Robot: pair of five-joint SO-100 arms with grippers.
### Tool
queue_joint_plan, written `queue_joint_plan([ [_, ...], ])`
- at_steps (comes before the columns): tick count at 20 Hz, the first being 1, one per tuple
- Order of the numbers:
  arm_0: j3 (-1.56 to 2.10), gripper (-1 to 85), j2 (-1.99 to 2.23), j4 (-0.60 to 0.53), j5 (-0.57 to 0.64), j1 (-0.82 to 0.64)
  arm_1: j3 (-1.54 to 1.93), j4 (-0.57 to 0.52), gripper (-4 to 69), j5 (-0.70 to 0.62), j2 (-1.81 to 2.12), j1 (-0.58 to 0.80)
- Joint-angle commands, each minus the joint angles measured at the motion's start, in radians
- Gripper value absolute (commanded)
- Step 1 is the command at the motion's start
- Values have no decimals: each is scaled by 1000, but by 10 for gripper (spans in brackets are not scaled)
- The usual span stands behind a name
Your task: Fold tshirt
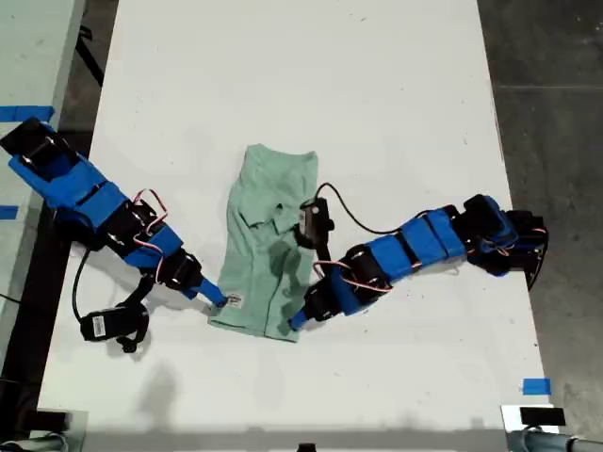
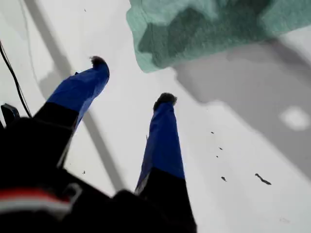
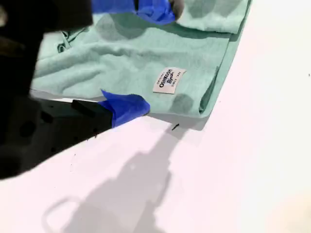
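Observation:
The pale mint-green tshirt (image 1: 256, 250) lies in a narrow, lengthwise-folded strip mid-table, its white tag (image 1: 233, 301) at the near corner on the exterior view's left. My second gripper (image 1: 217, 298) comes in from that side and is open. One finger (image 3: 127, 105) is at the cloth's edge and the other rests over the tshirt (image 3: 126, 63), with the tag (image 3: 169, 80) between them. My first gripper (image 1: 298, 320), from the exterior view's right, is open over bare table. Its fingertips (image 2: 164, 99) stop just short of the tshirt's corner (image 2: 160, 48).
The white table (image 1: 377, 85) runs far beyond the shirt. A black camera module (image 1: 111, 325) is fixed by a bracket to the arm on the exterior view's left. Blue tape (image 1: 535, 386) marks the near corner on the exterior view's right, with dark floor (image 1: 556, 113) past that edge.

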Motion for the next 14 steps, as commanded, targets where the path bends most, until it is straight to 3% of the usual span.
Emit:
queue_joint_plan([
  [1,21,262,-17,-87,15,17,-71,-41,235,-17,8,-3],
  [14,18,269,-241,-166,52,5,-74,-178,230,-67,-103,37],
])
